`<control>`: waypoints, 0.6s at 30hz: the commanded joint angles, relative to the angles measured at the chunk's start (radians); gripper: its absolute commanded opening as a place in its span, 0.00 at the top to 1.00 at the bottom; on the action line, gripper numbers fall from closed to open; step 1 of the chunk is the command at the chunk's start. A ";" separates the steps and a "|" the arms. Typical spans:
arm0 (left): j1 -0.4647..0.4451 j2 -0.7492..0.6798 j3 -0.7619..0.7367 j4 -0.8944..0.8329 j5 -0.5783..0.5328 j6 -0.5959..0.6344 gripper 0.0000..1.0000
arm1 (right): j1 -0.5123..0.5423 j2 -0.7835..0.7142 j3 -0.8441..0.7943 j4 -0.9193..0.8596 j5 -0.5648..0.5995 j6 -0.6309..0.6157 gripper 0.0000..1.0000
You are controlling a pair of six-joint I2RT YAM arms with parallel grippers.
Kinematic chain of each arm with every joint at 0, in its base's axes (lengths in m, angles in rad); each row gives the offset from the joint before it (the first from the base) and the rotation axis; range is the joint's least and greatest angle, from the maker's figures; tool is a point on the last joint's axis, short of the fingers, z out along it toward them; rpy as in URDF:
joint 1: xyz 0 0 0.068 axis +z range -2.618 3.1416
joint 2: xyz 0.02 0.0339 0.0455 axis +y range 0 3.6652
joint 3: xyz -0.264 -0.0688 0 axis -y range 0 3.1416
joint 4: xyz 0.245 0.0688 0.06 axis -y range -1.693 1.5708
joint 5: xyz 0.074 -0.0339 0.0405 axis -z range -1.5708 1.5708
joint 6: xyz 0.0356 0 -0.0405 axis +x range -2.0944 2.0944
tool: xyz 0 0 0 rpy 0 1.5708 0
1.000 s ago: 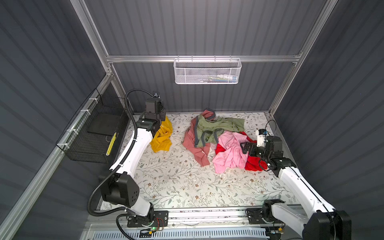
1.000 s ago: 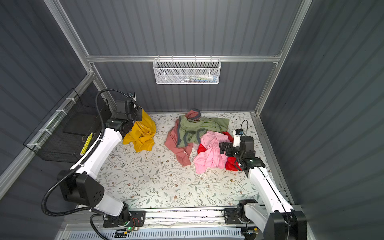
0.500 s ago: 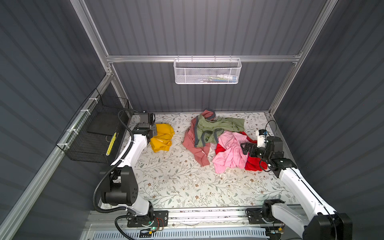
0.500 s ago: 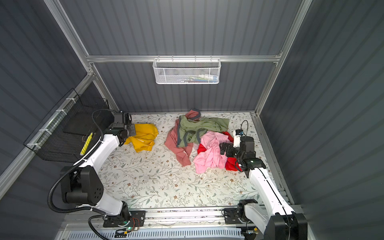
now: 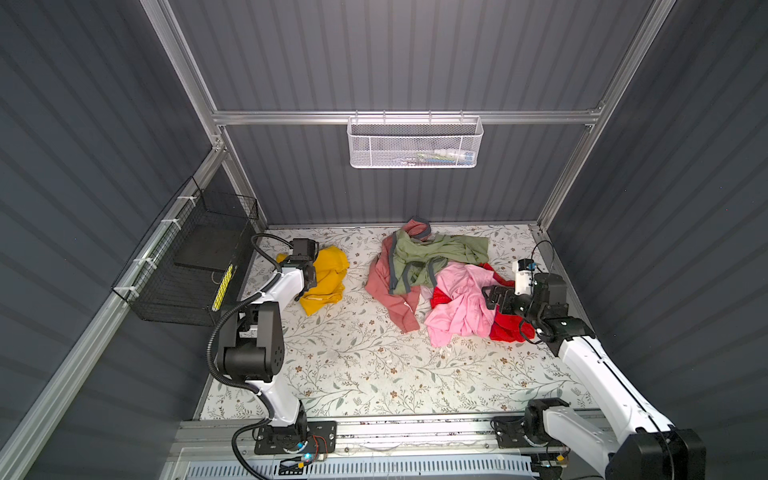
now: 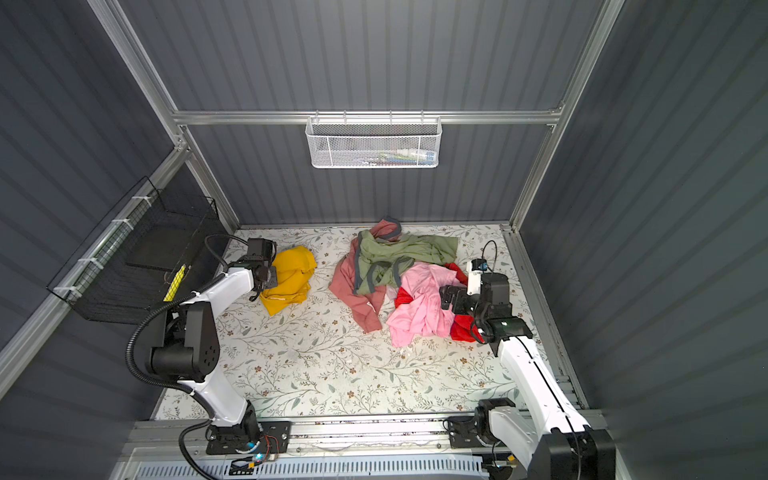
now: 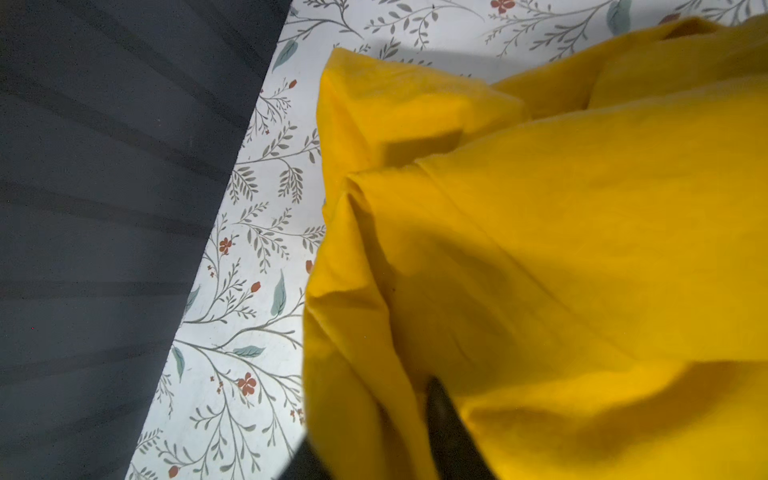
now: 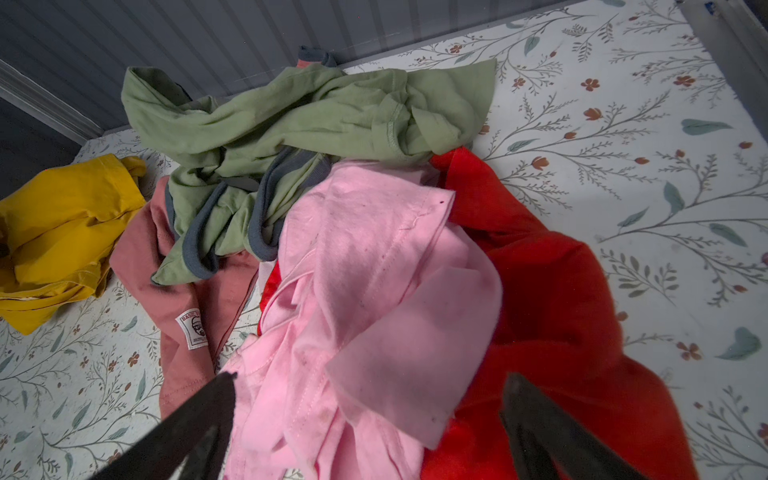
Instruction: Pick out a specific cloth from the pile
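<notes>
The left arm (image 5: 284,284) and right arm (image 5: 602,374) are white with fat black joints. The right end effector (image 8: 372,376) is black too.

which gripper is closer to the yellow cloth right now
Left. The left gripper sits right against the yellow cloth, with fabric between its fingers. The right gripper hangs open over the pile, well apart from the cloth.

dark grey ribbed walls (image 5: 415,62), floral tabletop (image 5: 353,365), white mesh basket (image 5: 415,145), black wire basket (image 5: 183,286).
</notes>
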 commanded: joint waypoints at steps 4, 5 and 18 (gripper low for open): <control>-0.002 0.025 0.010 0.005 -0.008 -0.014 0.19 | 0.004 -0.009 -0.004 -0.008 0.014 -0.017 0.01; -0.005 0.027 0.019 -0.009 -0.006 -0.008 0.16 | 0.004 -0.009 -0.002 -0.008 0.016 -0.017 0.01; -0.149 -0.067 0.076 -0.020 -0.154 0.160 0.02 | 0.004 -0.003 0.002 -0.010 0.013 -0.021 0.01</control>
